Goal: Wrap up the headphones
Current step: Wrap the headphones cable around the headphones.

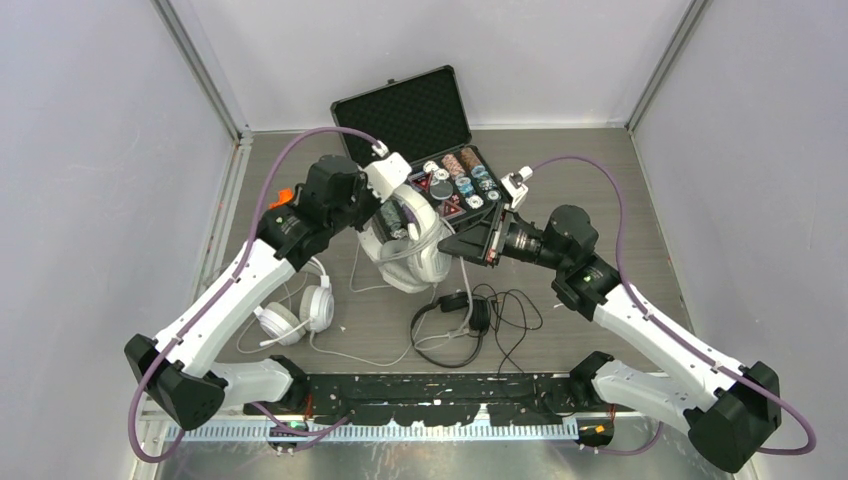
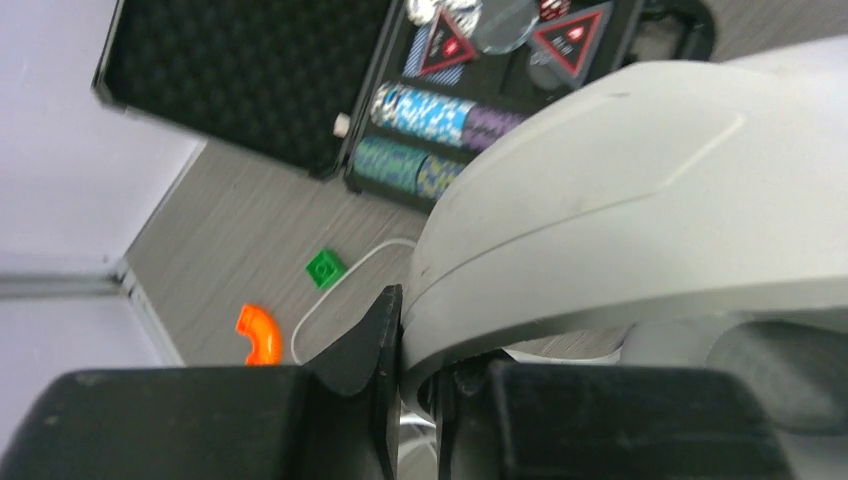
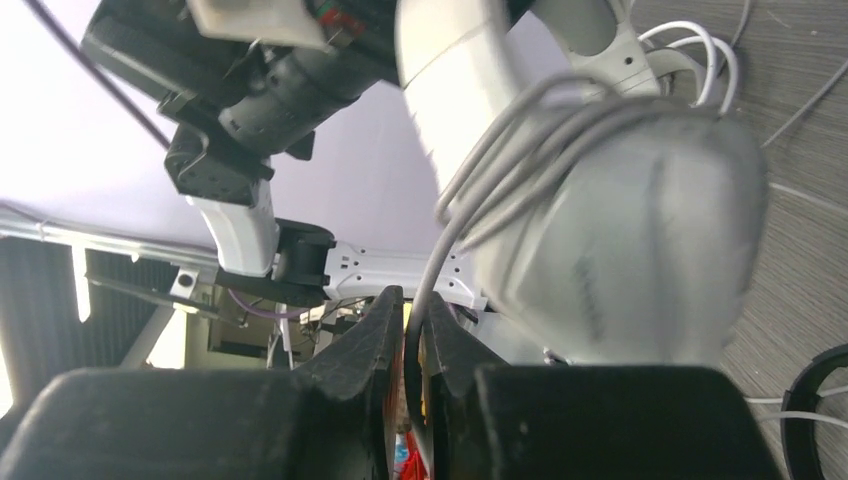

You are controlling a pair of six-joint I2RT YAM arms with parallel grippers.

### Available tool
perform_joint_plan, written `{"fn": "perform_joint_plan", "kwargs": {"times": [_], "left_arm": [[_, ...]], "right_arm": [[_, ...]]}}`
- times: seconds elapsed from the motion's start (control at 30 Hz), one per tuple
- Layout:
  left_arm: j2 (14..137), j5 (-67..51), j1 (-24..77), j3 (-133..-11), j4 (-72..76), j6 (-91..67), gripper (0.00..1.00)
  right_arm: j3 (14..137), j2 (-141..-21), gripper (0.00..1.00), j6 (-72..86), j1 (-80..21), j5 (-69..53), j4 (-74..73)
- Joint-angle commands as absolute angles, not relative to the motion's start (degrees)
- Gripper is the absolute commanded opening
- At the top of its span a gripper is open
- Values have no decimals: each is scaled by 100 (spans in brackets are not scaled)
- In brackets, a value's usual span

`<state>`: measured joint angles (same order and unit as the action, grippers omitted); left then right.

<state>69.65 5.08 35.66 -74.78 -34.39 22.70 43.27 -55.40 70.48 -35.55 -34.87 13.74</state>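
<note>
A bulky white-grey over-ear headset is being held up above the middle of the desk, between the two arms. Its headband is being clamped at the edge by the left claw, whose fingers are closed tight on it. The grey cord is being wound in several loops around one ear cup, and a strand of it is being led down between the fingers of the right claw, which appear to be nearly closed and pinching it. Two other headsets are lying on the desk nearer the arm bases: a slim black on-ear headset with its cord in a loose tangle, and a white round-cup headset to the left. An open poker chip case is standing just behind the raised headset. For this step to be done well, the headband should probably be gripped firmly and without moving while the cord is being carried around the cup under light, even tension, so that each new turn is laid beside the others and not slipped off the rounded shell. Slack trailing to the desk should be watched, since it could be snagged on the black headset's cord or the case.
</note>
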Motion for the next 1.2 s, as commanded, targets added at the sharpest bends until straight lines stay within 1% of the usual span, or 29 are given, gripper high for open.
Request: {"fn": "perform_joint_plan", "kwargs": {"times": [0.0,0.17,0.53,0.7,0.77,0.93,1.17], "left_arm": [[6807,1507,3460,-7807,-3495,1214,0],[6585,1611,3463,-7757,-3455,486,0],[6350,1613,3462,-7646,-3340,-1211,0],[6254,1869,3455,-7553,-3226,-1644,0],[6249,2043,3458,-7560,-3227,-1750,0],[6275,2382,3458,-7667,-3274,-2024,0],[6461,2286,3461,-7946,-3502,-2704,0]], "right_arm": [[4624,-5436,19,6986,-3609,-3715,2026],[4737,-5512,21,6746,-3725,-3467,1830],[5044,-6112,22,5829,-4127,-2551,1616],[5353,-6142,23,5138,-4618,-1777,1075],[5431,-6166,23,4919,-4802,-1515,968],[5522,-6331,19,4513,-5142,-1121,943],[5575,-6693,19,4035,-5325,-689,993]]}}
